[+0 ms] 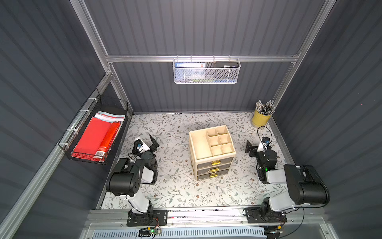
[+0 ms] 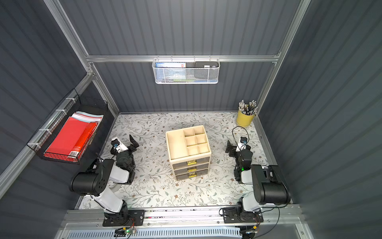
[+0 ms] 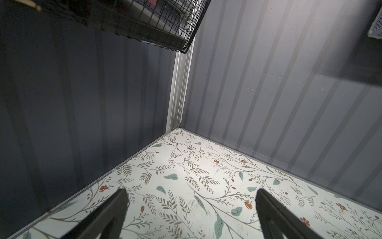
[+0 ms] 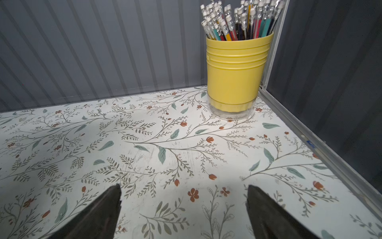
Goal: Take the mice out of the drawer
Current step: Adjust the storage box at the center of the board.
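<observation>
Top views, both: drawer unit (image 1: 215,165) at mid-table (image 1: 175,132), all three drawers shut. Mice hidden from every view.
Left wrist view: left gripper (image 3: 191,193) spread wide over bare table near a wall corner, holding nothing.
Right wrist view: right gripper (image 4: 184,189) spread wide, holding nothing, facing pencil cup (image 4: 233,72), well apart.
</observation>
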Motion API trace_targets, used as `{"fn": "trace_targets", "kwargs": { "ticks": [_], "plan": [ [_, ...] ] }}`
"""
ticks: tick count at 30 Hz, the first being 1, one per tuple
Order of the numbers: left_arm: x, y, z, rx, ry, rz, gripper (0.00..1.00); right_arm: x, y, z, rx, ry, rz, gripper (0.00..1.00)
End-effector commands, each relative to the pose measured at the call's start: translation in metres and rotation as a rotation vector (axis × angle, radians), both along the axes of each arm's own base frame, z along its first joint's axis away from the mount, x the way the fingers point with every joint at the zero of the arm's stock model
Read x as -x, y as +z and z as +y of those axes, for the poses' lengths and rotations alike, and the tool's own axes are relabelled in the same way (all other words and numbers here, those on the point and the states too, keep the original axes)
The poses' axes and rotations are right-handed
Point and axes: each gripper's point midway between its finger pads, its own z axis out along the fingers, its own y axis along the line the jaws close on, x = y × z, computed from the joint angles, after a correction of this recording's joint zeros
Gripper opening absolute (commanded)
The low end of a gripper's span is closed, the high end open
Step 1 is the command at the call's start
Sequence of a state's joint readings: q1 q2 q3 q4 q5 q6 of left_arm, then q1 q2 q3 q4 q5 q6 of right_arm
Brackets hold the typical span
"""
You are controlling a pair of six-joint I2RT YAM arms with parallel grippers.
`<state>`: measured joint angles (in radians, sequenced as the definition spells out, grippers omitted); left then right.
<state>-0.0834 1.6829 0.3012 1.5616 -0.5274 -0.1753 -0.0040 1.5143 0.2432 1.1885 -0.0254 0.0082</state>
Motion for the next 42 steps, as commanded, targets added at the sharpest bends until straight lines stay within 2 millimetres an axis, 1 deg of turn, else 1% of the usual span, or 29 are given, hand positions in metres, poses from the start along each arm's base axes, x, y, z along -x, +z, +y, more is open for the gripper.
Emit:
{"fn": "trace_targets", "kwargs": {
  "ticks": [1,24,25,26,27,29,31,33,35,37,38,39,40,42],
  "plan": [
    [-0.003,0.004,0.0,-0.017,0.002,-0.011,0.99,-0.005,0.005,0.0,-0.002,-0.005,-0.012,0.99],
    [-0.004,0.004,0.001,-0.02,0.001,-0.008,0.99,-0.007,0.004,0.001,0.013,-0.011,-0.007,0.99],
    [-0.004,0.008,-0.003,-0.028,-0.019,-0.02,0.98,-0.007,0.004,0.001,0.013,-0.013,-0.006,0.99],
    [-0.007,0.019,-0.009,-0.096,-0.039,-0.021,0.99,-0.007,0.004,0.001,0.013,-0.012,-0.006,0.99],
    [-0.017,0.022,-0.024,-0.11,-0.062,0.033,0.99,-0.007,0.004,0.001,0.013,-0.012,-0.006,0.99],
    [-0.032,0.039,-0.044,-0.103,-0.076,0.089,0.99,-0.006,0.003,0.001,0.012,-0.014,-0.005,0.99],
    [-0.038,0.058,-0.058,-0.082,-0.114,0.084,0.99,-0.006,0.004,0.0,0.011,-0.017,-0.006,0.99],
    [-0.054,0.073,-0.074,-0.07,-0.182,0.127,0.99,-0.005,0.005,0.001,0.013,-0.015,-0.014,0.99],
    [-0.067,0.092,-0.09,-0.063,-0.233,0.16,0.99,-0.003,0.008,0.0,0.024,-0.039,-0.028,0.99],
    [-0.072,0.111,-0.114,-0.087,-0.34,0.175,0.99,-0.002,0.013,-0.003,0.029,-0.082,-0.04,0.99],
    [-0.073,0.119,-0.123,-0.105,-0.385,0.186,0.99,-0.002,0.017,-0.01,0.036,-0.138,-0.04,0.99],
    [-0.073,0.126,-0.137,-0.128,-0.46,0.201,0.99,-0.004,0.019,-0.012,0.05,-0.181,-0.021,0.98],
    [-0.074,0.132,-0.149,-0.166,-0.516,0.214,0.99,-0.004,0.018,-0.011,0.069,-0.209,0.011,0.98],
    [-0.074,0.146,-0.172,-0.229,-0.599,0.25,0.99,-0.006,0.025,-0.005,0.092,-0.256,0.064,0.96]
  ]
}}
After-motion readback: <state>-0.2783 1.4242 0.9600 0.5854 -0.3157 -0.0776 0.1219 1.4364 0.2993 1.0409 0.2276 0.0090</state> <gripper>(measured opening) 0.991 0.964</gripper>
